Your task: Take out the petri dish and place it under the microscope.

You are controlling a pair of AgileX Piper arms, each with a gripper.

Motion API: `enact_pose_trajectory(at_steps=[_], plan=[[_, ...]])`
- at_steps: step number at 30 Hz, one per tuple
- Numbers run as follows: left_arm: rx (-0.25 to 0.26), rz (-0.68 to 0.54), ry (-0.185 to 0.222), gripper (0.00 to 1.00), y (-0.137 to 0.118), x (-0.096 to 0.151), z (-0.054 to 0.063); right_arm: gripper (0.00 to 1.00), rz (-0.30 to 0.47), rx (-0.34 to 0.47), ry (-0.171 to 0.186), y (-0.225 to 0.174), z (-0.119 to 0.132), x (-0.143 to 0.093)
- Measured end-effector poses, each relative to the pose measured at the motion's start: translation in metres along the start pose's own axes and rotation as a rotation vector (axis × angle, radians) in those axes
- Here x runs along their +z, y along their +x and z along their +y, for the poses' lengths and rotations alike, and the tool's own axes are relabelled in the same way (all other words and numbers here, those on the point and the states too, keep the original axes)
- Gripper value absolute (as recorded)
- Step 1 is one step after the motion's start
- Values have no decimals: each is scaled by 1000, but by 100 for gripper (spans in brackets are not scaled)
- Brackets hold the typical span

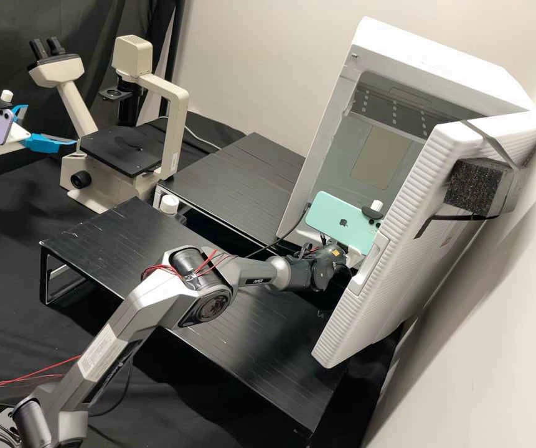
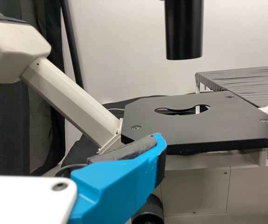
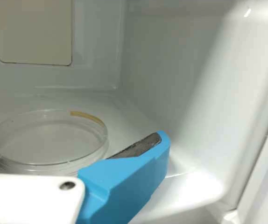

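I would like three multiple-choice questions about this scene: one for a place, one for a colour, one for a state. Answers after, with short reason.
1. Where is the petri dish?
A. On the microscope stage
B. Inside the white cabinet
C. On a black low table

2. What colour is the phone by the cabinet?
A. Mint green
B. Red
C. Black

3. How is the cabinet's door?
A. Shut
B. Open

1 B: the right wrist view shows it between pale inner walls.
2 A: its back shows this in the high view.
3 B: the interior shows beside it.

The right tool (image 1: 355, 256) partly hides the petri dish (image 3: 47, 144).
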Motion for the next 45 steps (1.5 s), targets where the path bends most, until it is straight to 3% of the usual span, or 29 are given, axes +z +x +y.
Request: enact_pose_trajectory(at_steps=[12, 20, 21, 45], plan=[[0, 0, 0, 100, 0, 0, 0, 100, 9, -8, 37, 7, -11, -9], [0, 0, 0, 100, 0, 0, 0, 100, 3, -11, 35, 10, -12, -15], [0, 0, 0, 100, 0, 0, 0, 0, 4, -9, 35, 11, -12, -14], [0, 0, 0, 100, 0, 0, 0, 0, 13, -34, 40, 19, -28, -12]])
